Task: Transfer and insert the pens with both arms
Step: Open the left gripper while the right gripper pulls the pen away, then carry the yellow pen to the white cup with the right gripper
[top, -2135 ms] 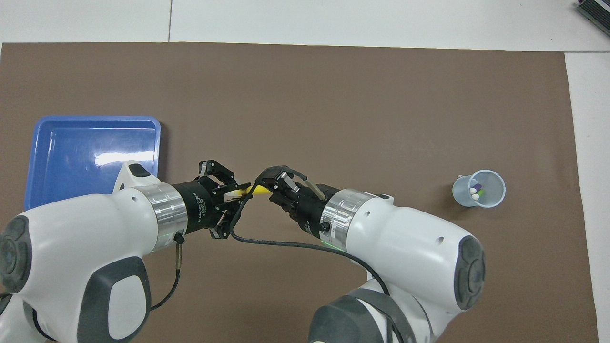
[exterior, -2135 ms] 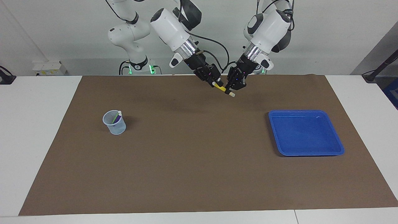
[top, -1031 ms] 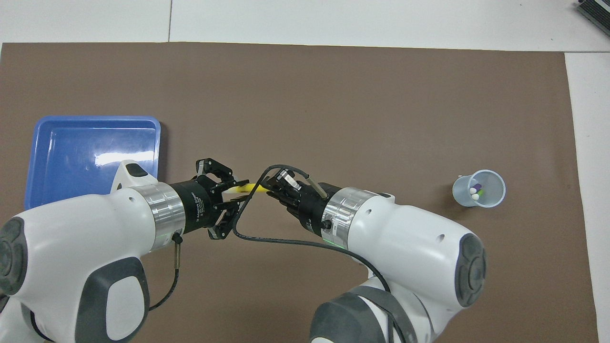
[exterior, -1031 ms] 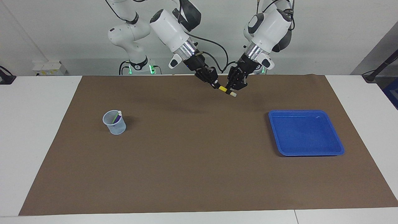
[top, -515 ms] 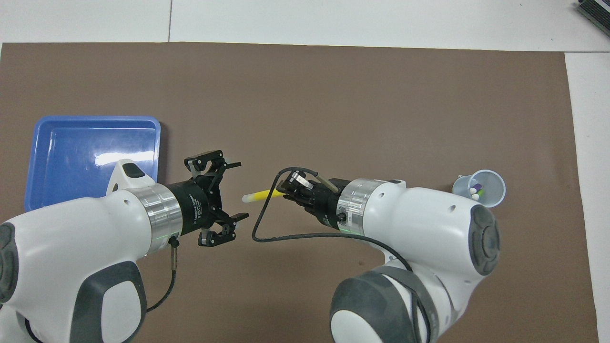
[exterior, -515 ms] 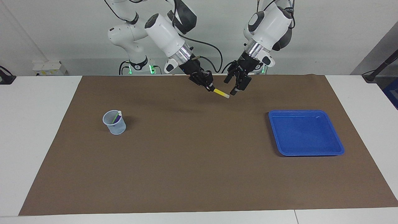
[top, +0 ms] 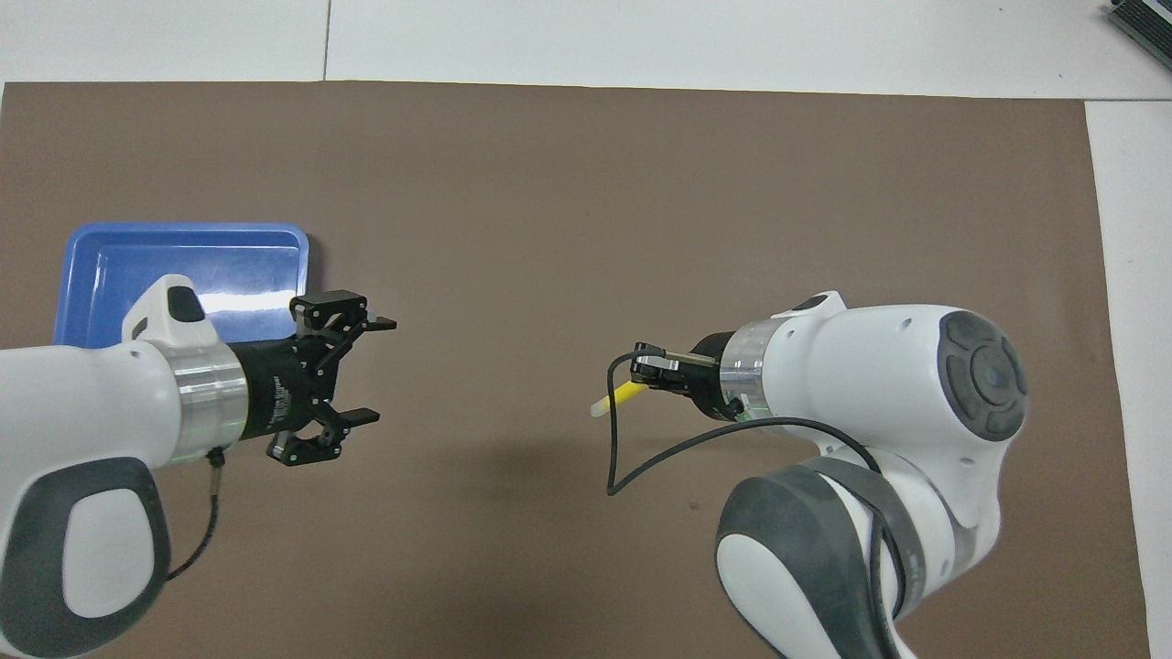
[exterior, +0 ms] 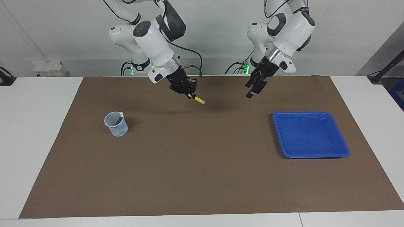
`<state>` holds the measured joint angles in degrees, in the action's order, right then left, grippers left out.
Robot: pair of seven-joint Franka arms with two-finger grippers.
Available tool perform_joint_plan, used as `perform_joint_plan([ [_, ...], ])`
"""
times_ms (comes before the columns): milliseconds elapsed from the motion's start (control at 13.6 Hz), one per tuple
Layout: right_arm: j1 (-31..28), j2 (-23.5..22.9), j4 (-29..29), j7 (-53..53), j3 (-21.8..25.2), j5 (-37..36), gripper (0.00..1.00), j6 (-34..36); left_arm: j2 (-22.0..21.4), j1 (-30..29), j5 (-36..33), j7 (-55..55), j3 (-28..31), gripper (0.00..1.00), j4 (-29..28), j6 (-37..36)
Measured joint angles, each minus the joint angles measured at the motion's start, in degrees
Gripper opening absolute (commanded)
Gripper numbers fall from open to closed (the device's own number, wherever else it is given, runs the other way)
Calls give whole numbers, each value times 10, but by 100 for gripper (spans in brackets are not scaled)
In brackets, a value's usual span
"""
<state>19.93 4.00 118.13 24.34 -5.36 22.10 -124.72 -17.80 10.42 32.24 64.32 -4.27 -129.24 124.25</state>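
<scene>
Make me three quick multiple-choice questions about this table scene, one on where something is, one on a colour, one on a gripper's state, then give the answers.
1. Where are the purple and green pens?
A. in the blue tray
B. in the clear cup
C. lying on the mat

2. What colour is the pen held in the air?
A. yellow
B. red
C. black

3. How is the left gripper?
A. shut on a pen
B. open, holding nothing
C. resting in the tray

Answers:
1 B: both pens stand in the clear cup, while the blue tray holds none.
2 A: the right gripper is shut on the yellow pen.
3 B: the left gripper's fingers stand apart over the mat.
</scene>
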Motion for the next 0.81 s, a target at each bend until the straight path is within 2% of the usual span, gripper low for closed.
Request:
perform_joint_plan([
  [221, -53, 7, -6, -140, 1, -38, 0, 68, -12, -102, -9, -171, 3, 100, -1, -76],
  [368, -84, 10, -20, -209, 2, -69, 0, 115, -16, -150, -44, -265, 4, 100, -1, -109],
  [589, -101, 11, -57, -284, 2, -174, 0, 186, -19, -188, -110, -390, 4, 100, -1, -140],
  [810, -124, 11, -67, -400, 3, -231, 0, 193, -20, -207, -176, -510, 4, 100, -1, -147],
])
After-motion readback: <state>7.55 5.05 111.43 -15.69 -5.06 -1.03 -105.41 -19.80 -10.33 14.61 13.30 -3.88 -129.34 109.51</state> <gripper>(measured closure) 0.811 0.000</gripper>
